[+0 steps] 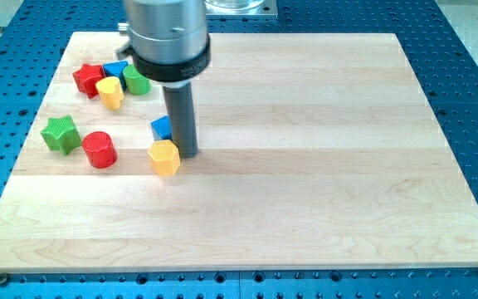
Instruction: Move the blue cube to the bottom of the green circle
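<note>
The blue cube (161, 128) lies left of centre on the wooden board (322, 166), partly hidden behind my rod. My tip (187, 154) rests on the board just right of the blue cube and touching or nearly touching it. The green circle (137, 80) sits at the upper left, up and to the left of the cube. A yellow hexagon block (164, 157) lies right below the blue cube, just left of my tip.
At the upper left cluster a red star (87, 79), a yellow block (110, 91) and a blue block (114, 70) next to the green circle. A green star (60, 134) and a red cylinder (99, 149) lie at the left.
</note>
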